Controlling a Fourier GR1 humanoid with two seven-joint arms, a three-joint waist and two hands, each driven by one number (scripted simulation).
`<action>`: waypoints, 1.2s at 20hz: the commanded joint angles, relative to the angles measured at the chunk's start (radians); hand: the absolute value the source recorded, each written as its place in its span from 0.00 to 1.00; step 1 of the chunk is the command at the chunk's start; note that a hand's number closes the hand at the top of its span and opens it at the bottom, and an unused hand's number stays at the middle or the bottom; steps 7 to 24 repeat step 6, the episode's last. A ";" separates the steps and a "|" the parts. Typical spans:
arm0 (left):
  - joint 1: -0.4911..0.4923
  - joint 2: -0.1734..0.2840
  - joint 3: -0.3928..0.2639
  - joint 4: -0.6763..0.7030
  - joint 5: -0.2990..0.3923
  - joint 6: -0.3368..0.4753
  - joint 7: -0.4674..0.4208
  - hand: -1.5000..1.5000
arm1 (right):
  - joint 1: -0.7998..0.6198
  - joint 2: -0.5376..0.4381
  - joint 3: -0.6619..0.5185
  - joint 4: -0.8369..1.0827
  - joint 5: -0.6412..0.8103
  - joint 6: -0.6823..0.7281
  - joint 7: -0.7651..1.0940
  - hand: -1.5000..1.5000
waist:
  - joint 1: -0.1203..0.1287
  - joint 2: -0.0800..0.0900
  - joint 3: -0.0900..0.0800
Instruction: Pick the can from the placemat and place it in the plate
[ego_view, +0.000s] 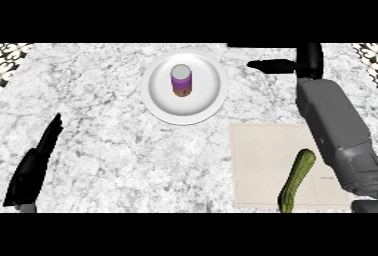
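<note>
The purple can (181, 80) is seen standing upright inside the white plate (159, 102), released, while the right hand (295, 65), open with fingers straight, is best drawn away high so the can is not knocked, the cucumber (297, 180) left on the placemat (258, 160).

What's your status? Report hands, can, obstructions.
Left hand open, resting at counter's left. Right hand open, right of plate. Can upright in plate. Cucumber on placemat, not in the way.
</note>
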 joint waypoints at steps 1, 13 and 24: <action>0.044 -0.023 -0.020 -0.073 -0.017 0.013 0.022 0.50 | 0.050 -0.109 -0.023 0.013 -0.017 0.126 -0.050 0.00 | -0.003 -0.003 0.000; 0.010 0.023 0.027 -0.031 0.018 -0.041 0.011 0.50 | 0.057 -0.142 -0.048 0.061 -0.026 0.168 -0.103 0.00 | -0.001 -0.002 0.000; 0.010 0.023 0.027 -0.031 0.018 -0.041 0.011 0.50 | 0.057 -0.142 -0.048 0.061 -0.026 0.168 -0.103 0.00 | -0.001 -0.002 0.000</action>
